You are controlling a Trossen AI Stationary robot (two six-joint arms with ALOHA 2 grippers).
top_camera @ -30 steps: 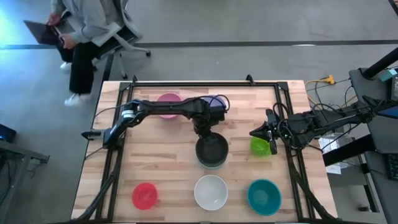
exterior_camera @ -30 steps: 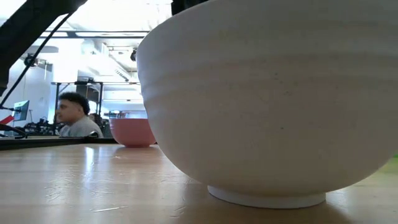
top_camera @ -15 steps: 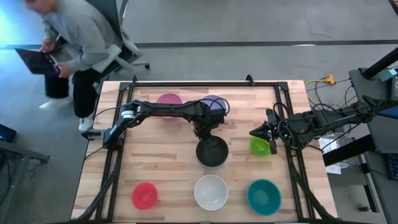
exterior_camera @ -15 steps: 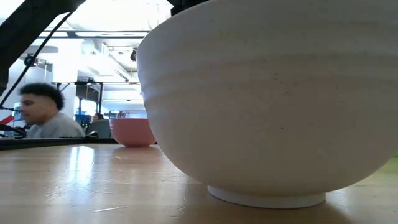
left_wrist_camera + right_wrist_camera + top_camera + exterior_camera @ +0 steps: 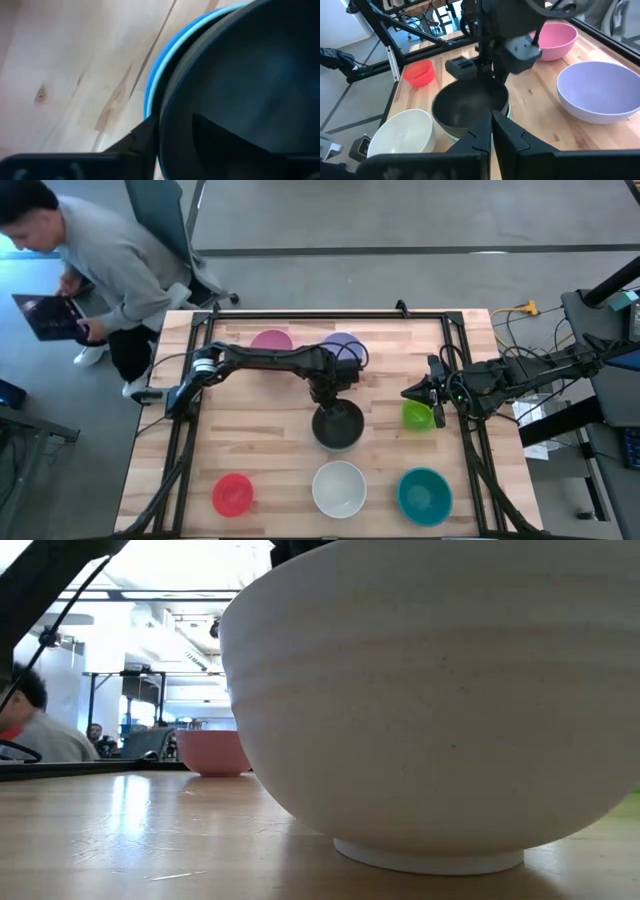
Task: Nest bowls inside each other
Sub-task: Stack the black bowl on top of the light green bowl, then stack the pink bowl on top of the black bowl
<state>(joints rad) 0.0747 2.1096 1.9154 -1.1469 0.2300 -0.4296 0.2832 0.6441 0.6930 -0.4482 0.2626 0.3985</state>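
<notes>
In the table's middle a black bowl (image 5: 338, 426) sits nested in a blue bowl (image 5: 156, 75), with a mint green bowl (image 5: 506, 111) under them. My left gripper (image 5: 325, 390) stands over the black bowl's far-left rim, open, one finger outside and one inside. My right gripper (image 5: 410, 393) is shut at the right, beside a lime green bowl (image 5: 418, 416). Pink (image 5: 272, 340) and lavender (image 5: 343, 346) bowls stand at the far side. Red (image 5: 232, 493), white (image 5: 339, 489) and teal (image 5: 424, 494) bowls stand along the near edge. My left gripper points down astride the black bowl's far-left rim (image 5: 167, 107), its outer finger (image 5: 142, 140) by the wall and its inner finger (image 5: 215, 135) in the hollow. Whether either finger touches the rim, I cannot tell. The bowl rests upright in the blue bowl.
A black metal frame (image 5: 320, 314) runs round the table's edges. A person (image 5: 90, 250) stands beyond the far left corner. Bare wood lies left of the stack and between the stack and the near row. The white bowl (image 5: 430, 700) fills the low view.
The black bowl still sits in the stack under it, and the mint green rim still shows at its near side. The person beyond the far left corner has moved leftward.
</notes>
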